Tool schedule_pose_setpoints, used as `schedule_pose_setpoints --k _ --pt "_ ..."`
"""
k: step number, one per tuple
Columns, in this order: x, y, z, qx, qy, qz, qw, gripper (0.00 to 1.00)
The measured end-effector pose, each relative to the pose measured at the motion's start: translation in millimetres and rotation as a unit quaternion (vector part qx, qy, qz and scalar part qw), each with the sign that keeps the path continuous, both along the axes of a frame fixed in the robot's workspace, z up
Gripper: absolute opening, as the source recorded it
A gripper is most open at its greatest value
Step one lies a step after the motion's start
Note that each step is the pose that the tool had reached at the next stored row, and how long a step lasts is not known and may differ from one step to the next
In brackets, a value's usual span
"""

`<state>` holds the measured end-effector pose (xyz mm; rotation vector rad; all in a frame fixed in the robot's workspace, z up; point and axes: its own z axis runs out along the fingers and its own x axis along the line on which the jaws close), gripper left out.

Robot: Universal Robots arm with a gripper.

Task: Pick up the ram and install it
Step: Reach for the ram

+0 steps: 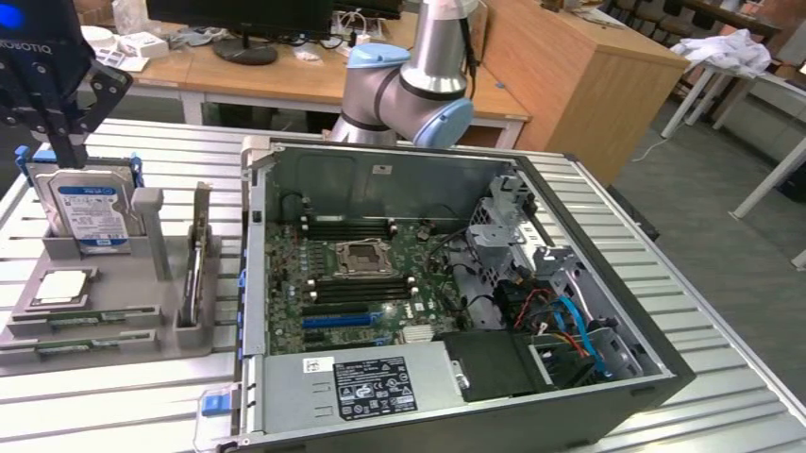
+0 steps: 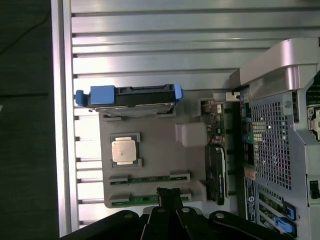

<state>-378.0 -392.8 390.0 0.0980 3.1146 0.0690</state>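
Note:
Two green ram sticks lie flat in slots at the front of a grey tray (image 1: 126, 330): one ram stick (image 1: 78, 321) and a second (image 1: 57, 347) beside it. In the wrist view they are the ram stick (image 2: 150, 179) and the other (image 2: 142, 199). My gripper (image 1: 75, 159) hangs above the tray's back end, over the upright hard drive (image 1: 89, 212), shut and holding nothing. In the wrist view my gripper (image 2: 169, 192) overlaps the end of the outer stick while staying well above it.
An open computer case (image 1: 629, 311) with its motherboard (image 1: 377, 283) stands to the exterior view's right of the tray. The tray also carries a CPU (image 1: 63, 288), a grey post (image 1: 151, 222) and an upright dark card (image 1: 195, 274). A ribbed metal table (image 2: 150, 45) lies underneath.

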Motion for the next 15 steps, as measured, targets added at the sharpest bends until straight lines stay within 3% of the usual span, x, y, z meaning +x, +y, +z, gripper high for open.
schedule_pose_setpoints --k 15 --pt "-0.1 -1.0 -0.2 0.0001 -0.0001 0.014 0.9999 0.11"
